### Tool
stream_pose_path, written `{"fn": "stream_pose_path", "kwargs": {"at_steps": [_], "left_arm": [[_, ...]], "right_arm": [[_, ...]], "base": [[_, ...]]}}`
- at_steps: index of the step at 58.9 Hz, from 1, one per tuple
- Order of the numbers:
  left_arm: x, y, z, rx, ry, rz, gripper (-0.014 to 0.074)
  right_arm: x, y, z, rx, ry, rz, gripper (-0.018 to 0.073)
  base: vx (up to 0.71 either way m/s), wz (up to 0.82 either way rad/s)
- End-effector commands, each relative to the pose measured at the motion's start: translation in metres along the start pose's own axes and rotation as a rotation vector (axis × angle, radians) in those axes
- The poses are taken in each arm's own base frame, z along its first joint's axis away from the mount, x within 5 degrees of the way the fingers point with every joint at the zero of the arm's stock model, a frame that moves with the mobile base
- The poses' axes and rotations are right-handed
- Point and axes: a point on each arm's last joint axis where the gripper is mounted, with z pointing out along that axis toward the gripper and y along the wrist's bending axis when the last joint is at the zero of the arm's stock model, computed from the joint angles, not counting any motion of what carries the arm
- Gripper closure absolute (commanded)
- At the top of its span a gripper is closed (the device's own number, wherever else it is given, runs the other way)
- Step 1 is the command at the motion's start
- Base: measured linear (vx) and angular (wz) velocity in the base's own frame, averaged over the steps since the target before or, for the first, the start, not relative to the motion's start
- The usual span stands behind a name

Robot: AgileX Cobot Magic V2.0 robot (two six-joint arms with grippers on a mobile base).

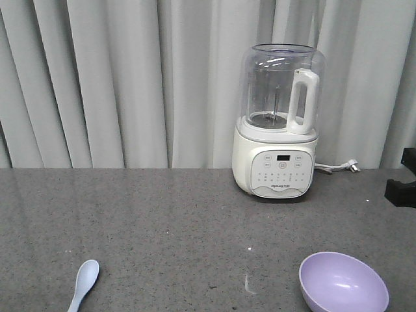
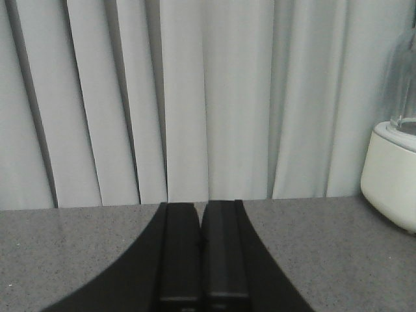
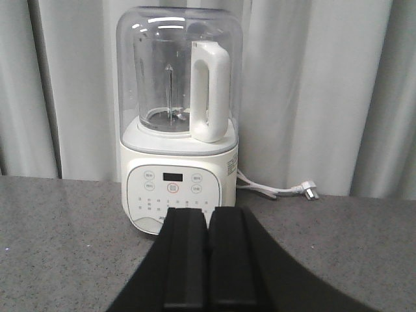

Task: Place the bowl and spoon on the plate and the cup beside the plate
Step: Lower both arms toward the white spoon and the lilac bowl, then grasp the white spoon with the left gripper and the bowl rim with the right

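Our left gripper point(image 2: 200, 212) has its two black fingers pressed together, with only a thin line between them, and it holds nothing. It points over the grey counter point(image 2: 338, 260) toward the curtain point(image 2: 214, 97). Our right gripper point(image 3: 208, 220) is closed in the same way and is also empty. It faces the white blender point(image 3: 179, 130), which stands just in front of it.

Further out, in the front view, the spoon point(image 1: 84, 283) lies flat on the counter at the lower left, with its scoop away from us and its handle cut by the picture edge. The bowl point(image 1: 343, 284) sits upright at the lower right, well apart from the spoon. We do not see the plate or the cup in any view.

We judge that both things are light and stiff plastic. The bowl looks matt, but it may slip. We would take it at the rim, one finger inside and one outside. The spoon is thin and low, so we would pinch its handle across the narrow sides and open the fingers first.
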Motion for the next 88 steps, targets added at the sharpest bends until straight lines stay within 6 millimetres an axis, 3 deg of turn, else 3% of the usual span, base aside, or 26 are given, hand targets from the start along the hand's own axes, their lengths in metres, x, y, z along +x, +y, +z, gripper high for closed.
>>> {"fn": "stream_pose_path", "kwargs": {"at_steps": [1,5,17,24,28,35,45,58,73,88], "left_arm": [[-0.018,0.0,0.0,0.0,-0.107,-0.003,0.0513],[-0.018,0.0,0.001,0.0,-0.105,-0.003,0.043],[-0.018,0.0,0.001,0.0,-0.103,-0.006,0.0104],[-0.018,0.0,0.001,0.0,-0.105,-0.024,0.0004],[-0.017,0.0,0.001,0.0,-0.101,-0.028,-0.0007],[-0.011,-0.001,0.001,0.002,-0.035,-0.025,0.0009],[0.008,-0.001,0.004,0.006,0.161,-0.026,0.002],[0.031,-0.003,0.016,0.016,0.367,-0.079,0.002],[0.022,-0.01,0.047,0.058,0.623,-0.127,0.002],[0.05,-0.027,0.093,0.223,0.915,-0.234,0.002]], "right_arm": [[-0.023,-0.001,-0.006,0.005,-0.134,-0.031,0.0461],[-0.022,-0.001,-0.006,0.005,-0.127,-0.038,0.036],[-0.022,-0.001,-0.006,0.005,-0.119,-0.036,-0.0055],[-0.023,-0.001,-0.006,0.003,-0.139,0.01,-0.0168],[-0.02,-0.002,-0.006,0.003,-0.09,0.091,-0.0169],[-0.015,-0.005,-0.001,0.024,0.165,0.123,-0.0141],[-0.013,-0.006,0.021,0.038,0.47,0.148,-0.0104],[0.031,-0.008,0.058,0.07,0.813,0.103,-0.0096],[0.065,-0.006,0.086,0.063,0.943,0.122,-0.0086],[0.069,-0.006,0.09,0.067,0.941,0.111,-0.0078]], "base": [[0.0,0.0],[0.0,0.0],[0.0,0.0],[0.0,0.0],[0.0,0.0],[0.0,0.0],[0.0,0.0],[0.0,0.0],[0.0,0.0],[0.0,0.0]]}}
